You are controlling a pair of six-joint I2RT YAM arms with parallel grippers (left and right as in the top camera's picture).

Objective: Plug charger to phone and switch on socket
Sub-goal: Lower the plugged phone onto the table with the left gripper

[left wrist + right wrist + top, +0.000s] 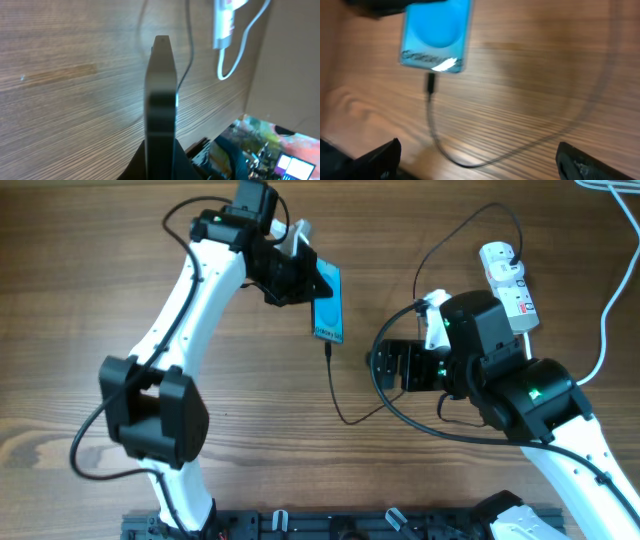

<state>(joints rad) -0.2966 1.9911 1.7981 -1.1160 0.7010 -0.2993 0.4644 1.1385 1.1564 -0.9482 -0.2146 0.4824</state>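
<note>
The phone (329, 306) with its cyan-blue screen is held by my left gripper (300, 275) at its top end, tilted up from the table. In the left wrist view I see it edge-on (161, 100) between the fingers. The charger's black connector tip (329, 352) is plugged into the phone's bottom edge, and its thin black cable (350, 412) curves right. In the right wrist view the phone (436, 35) and tip (429, 83) show ahead. My right gripper (392, 366) is open and empty, right of the tip. The white socket (508, 284) lies at the back right.
The socket's thick white cord (607, 310) runs along the right edge. Thick black arm cables (420, 425) loop near my right arm. A black rail (330, 525) lines the table's front edge.
</note>
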